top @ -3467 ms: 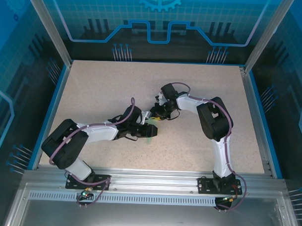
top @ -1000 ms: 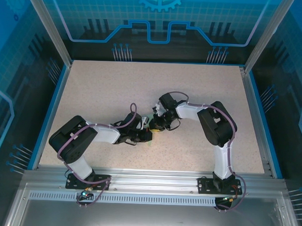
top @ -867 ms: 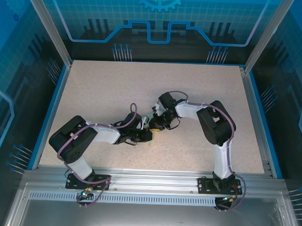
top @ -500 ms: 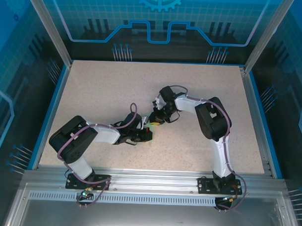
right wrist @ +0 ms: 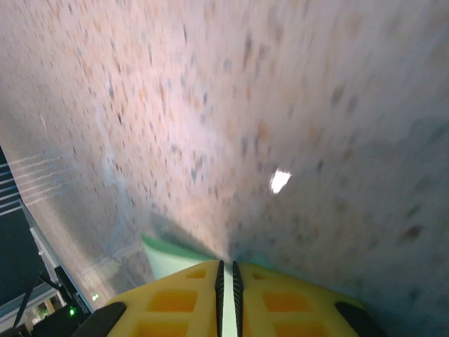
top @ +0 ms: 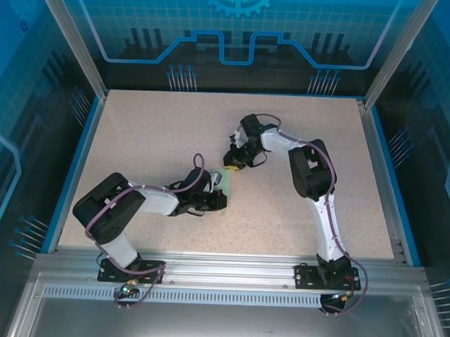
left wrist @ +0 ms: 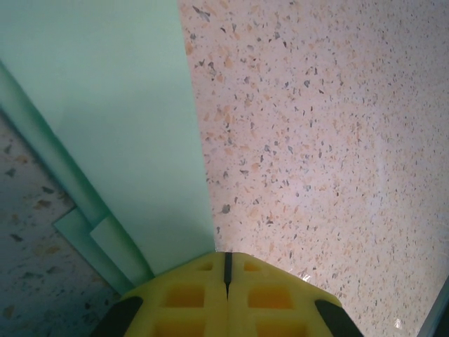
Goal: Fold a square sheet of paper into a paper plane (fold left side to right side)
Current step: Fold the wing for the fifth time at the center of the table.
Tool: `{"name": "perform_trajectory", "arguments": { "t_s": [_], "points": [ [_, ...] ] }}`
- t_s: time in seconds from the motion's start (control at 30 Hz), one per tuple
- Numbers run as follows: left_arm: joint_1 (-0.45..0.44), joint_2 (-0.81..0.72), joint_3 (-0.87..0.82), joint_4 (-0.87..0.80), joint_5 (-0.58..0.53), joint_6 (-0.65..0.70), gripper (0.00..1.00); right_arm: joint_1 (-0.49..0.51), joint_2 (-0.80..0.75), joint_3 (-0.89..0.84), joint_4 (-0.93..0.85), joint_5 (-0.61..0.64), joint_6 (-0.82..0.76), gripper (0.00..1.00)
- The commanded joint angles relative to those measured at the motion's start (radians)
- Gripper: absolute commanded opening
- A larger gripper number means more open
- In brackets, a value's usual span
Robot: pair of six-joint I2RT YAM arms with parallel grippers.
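The folded paper (top: 226,192) is located near the middle of the table (top: 152,136), lying flat as a slim mint-green strip that runs from near to far between the two grippers. In the left wrist view the folded paper (left wrist: 112,105) is seen as stacked layers, with one long straight edge on the right and narrower stepped layers along the left.

The near end of the strip is met by the left gripper (top: 221,203). In its wrist view the left gripper (left wrist: 226,260) is seen with its yellow fingers (left wrist: 182,295) pressed together, the seam closed, and the paper's edge running under the tips.

The far end is met by the right gripper (top: 231,163). The right wrist view is blurred. The right gripper (right wrist: 226,270) is seen with its fingers (right wrist: 175,298) almost together, a thin slit being left between them. A corner of the folded paper (right wrist: 163,251) is visible just beyond the tips. Whether paper is pinched in the slit cannot be determined.

The table is bordered by a blue rim (top: 77,171). Both arms are bolted to an aluminium rail (top: 229,263) at the near edge, and the cell is enclosed by blue printed panels (top: 237,36).
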Motion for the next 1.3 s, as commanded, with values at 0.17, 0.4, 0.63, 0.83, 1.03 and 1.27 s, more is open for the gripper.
{"name": "perform_trajectory", "arguments": {
  "t_s": [0.17, 0.4, 0.63, 0.83, 1.03, 1.27],
  "points": [
    [-0.030, 0.006, -0.061, -0.177, 0.010, -0.011, 0.03, -0.073, 0.109, 0.169, 0.008, 0.091, -0.003, 0.15],
    [-0.030, -0.015, -0.060, -0.183, -0.007, -0.016, 0.03, -0.083, -0.124, 0.054, 0.022, 0.090, -0.031, 0.18],
    [-0.031, -0.029, -0.057, -0.205, -0.012, -0.008, 0.03, -0.017, -0.308, -0.258, 0.071, 0.006, -0.031, 0.17],
    [-0.030, -0.029, -0.054, -0.210, -0.011, -0.006, 0.03, 0.076, -0.263, -0.373, 0.200, -0.036, 0.051, 0.17],
    [-0.031, -0.046, -0.056, -0.228, -0.007, 0.007, 0.03, 0.105, -0.152, -0.314, 0.184, 0.009, 0.072, 0.17],
    [-0.041, -0.134, -0.050, -0.253, 0.024, 0.015, 0.07, 0.104, -0.105, -0.291, 0.106, 0.076, 0.054, 0.17]
  ]
}}
